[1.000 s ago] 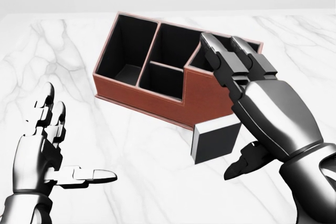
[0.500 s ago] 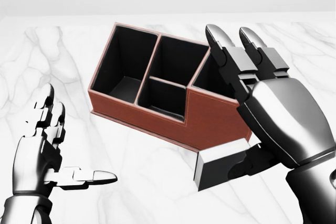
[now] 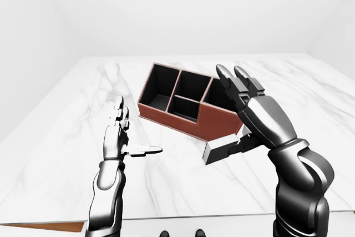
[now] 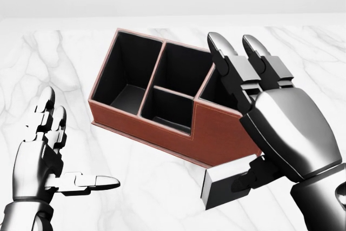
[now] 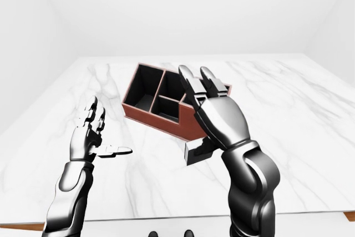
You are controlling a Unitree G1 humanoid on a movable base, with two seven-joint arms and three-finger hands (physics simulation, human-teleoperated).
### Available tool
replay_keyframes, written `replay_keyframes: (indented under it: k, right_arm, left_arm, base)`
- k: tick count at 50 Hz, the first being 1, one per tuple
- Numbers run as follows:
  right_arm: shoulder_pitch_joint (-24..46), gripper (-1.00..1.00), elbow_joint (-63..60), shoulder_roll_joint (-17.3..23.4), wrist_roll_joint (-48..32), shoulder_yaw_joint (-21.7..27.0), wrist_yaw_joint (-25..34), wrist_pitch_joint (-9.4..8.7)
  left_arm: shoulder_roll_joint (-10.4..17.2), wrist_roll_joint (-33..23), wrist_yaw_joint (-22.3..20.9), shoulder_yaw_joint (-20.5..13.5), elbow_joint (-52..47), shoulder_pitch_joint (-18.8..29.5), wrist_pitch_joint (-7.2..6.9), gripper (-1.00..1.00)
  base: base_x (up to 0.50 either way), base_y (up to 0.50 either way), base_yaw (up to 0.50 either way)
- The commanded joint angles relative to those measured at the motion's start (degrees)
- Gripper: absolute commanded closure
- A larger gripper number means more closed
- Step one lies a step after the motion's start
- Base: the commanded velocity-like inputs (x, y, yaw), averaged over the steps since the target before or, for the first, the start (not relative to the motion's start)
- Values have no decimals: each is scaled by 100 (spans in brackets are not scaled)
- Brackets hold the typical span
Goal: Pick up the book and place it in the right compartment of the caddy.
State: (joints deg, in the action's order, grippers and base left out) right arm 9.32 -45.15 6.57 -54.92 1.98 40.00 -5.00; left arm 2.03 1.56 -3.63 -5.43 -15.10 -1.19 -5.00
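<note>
The red-brown caddy (image 4: 216,133) with black compartments stands on the white marble table (image 4: 135,187), turned at an angle. Its right compartment (image 4: 216,87) is partly hidden behind my right fingers (image 4: 230,63). The dark book (image 4: 224,190), showing a pale page edge, lies just below the caddy's near corner. My right hand (image 4: 232,114) is open, fingers stretched straight up over the caddy. Its palm is above the book and its thumb (image 4: 254,177) is at the book's right end. My left hand (image 4: 75,144) hovers open at the left, holding nothing.
The marble table's near edge (image 3: 183,217) runs along the bottom of the left-eye view, with a wooden floor corner (image 3: 50,227) beneath it. White walls surround the table.
The caddy and the book have slid down in the head view while both hands kept their places, so the camera moved. My right thumb now overlaps the book's right end.
</note>
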Motion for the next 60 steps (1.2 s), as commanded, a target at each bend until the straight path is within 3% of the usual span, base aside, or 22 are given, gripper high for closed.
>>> replay_keyframes:
  k: [1, 18, 25, 27, 32, 38, 60]
  right_arm:
    - [-59, -100, -237, -63, -156, -163, 0, 0]
    - [-365, -99, -10, -339, -923, -669, 0, 0]
    - [-594, -80, 227, -450, -1167, -935, 0, 0]
    - [-657, -63, 238, -487, -1204, -994, 0, 0]
    - [-765, -44, 223, -495, -1275, -1087, 0, 0]
    - [-793, -29, 266, -554, -1370, -1233, 0, 91]
    - [-854, -24, 556, -508, -1511, -1287, 0, 374]
  left_arm:
    - [7, 8, -1, -7, 43, 10, 0, -100]
    - [20, 48, -25, -44, 192, 17, 44, -100]
    - [39, 84, -22, -89, 282, 42, 88, -100]
    - [42, 92, -16, -97, 298, 50, 92, -100]
    - [49, 106, -13, -111, 347, 58, 121, -100]
    - [49, 104, -8, -98, 413, 64, 163, -100]
    - [70, 135, 3, -153, 522, 76, 217, -100]
  base:
    - [0, 0, 0]
    - [0, 0, 0]
    - [0, 0, 0]
    - [0, 0, 0]
    - [0, 0, 0]
    - [0, 0, 0]
    - [0, 0, 0]
